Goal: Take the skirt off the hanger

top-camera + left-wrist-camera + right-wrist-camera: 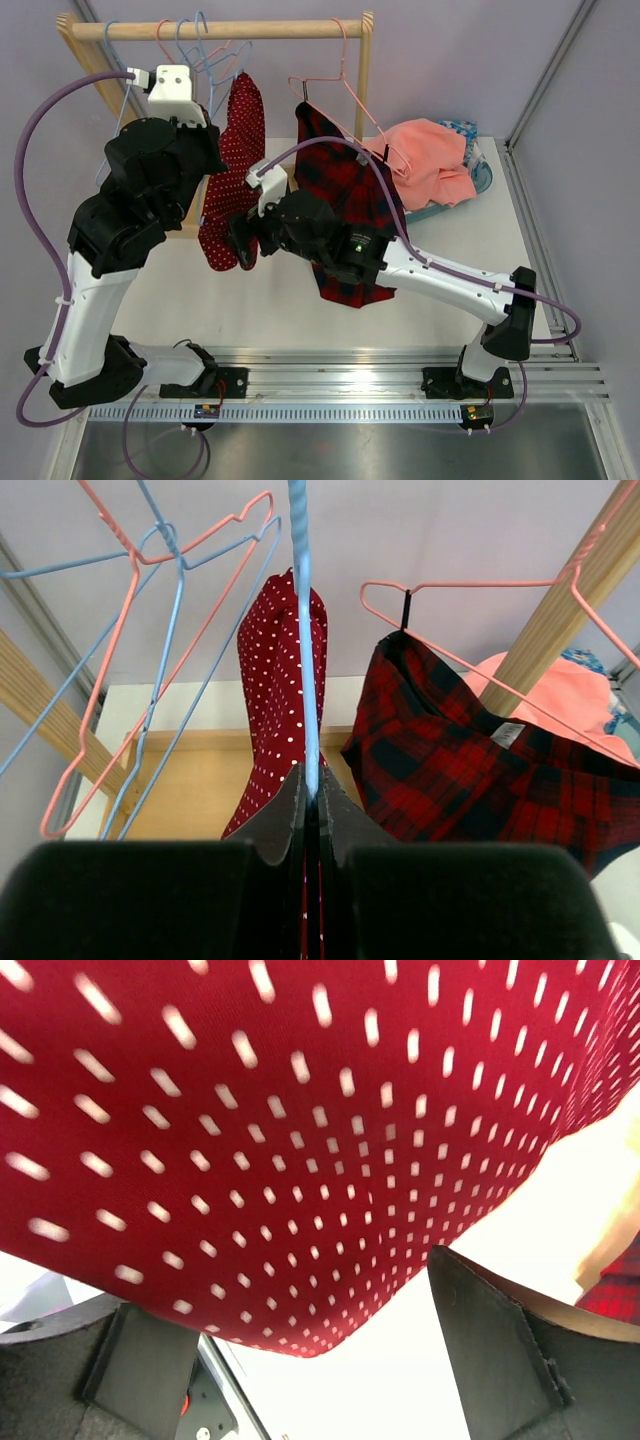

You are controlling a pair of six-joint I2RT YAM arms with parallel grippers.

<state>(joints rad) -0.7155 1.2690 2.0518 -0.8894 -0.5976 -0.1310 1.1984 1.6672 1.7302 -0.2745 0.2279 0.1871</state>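
A red skirt with white dots [240,150] hangs from a blue hanger [215,70] on the wooden rack. My left gripper [312,780] is shut on the blue hanger's wire [300,630], just beside the skirt [275,670]. In the top view that gripper [215,118] sits at the skirt's upper left. My right gripper [240,245] is at the skirt's lower end. It stands open [315,1345], and the dotted hem [300,1140] hangs between its fingers without being clamped.
A red plaid garment [345,190] hangs on a pink hanger [340,90] just to the right. Empty pink and blue hangers [130,580] hang on the rail [220,30] to the left. A pink cloth [430,160] lies at the back right.
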